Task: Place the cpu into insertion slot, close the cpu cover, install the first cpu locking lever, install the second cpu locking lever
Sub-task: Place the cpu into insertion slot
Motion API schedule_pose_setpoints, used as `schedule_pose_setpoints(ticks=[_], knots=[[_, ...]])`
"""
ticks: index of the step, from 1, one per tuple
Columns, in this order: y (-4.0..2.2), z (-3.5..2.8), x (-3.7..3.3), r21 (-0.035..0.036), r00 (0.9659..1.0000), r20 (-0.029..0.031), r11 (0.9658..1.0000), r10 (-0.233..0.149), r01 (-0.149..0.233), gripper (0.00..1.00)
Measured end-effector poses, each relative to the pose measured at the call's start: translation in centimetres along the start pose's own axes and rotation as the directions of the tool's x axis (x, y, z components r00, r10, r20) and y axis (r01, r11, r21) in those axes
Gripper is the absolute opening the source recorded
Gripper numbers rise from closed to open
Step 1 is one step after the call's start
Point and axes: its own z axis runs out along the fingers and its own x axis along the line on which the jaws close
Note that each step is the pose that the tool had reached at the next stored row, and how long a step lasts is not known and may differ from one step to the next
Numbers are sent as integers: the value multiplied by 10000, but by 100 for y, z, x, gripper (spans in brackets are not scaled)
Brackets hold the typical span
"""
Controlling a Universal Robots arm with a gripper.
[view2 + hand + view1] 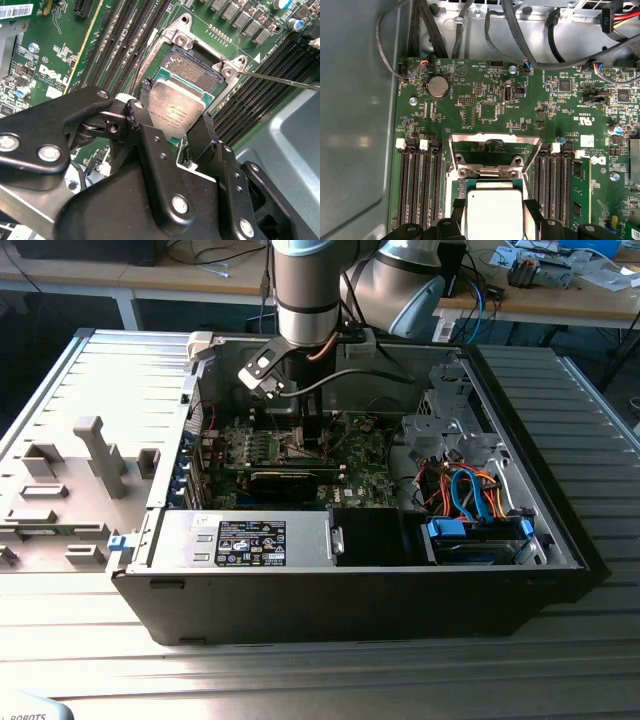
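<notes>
Ribbed grey metal table (90,640). Holds: open black computer case (350,605), centre; flat grey fixture plate (25,545) with upright blocks (95,450), at the exterior view's left.

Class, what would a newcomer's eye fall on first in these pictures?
In the second wrist view, the gripper grips the cpu by two edges, right at the exposed insertion slot. In the first wrist view, the cpu cover stands raised open beside the cpu.

The black two-fingered gripper (176,114) pinches the flat silver-grey square cpu (172,102) just over the dark-centred, silver-rimmed square insertion slot (192,67)
</notes>
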Motion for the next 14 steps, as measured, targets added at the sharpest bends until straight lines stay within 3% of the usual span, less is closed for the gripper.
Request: schedule_pose_setpoints(ticks=[14], knots=[[-1, 29, 9, 0, 10000, 0, 10000, 0, 0, 54]])
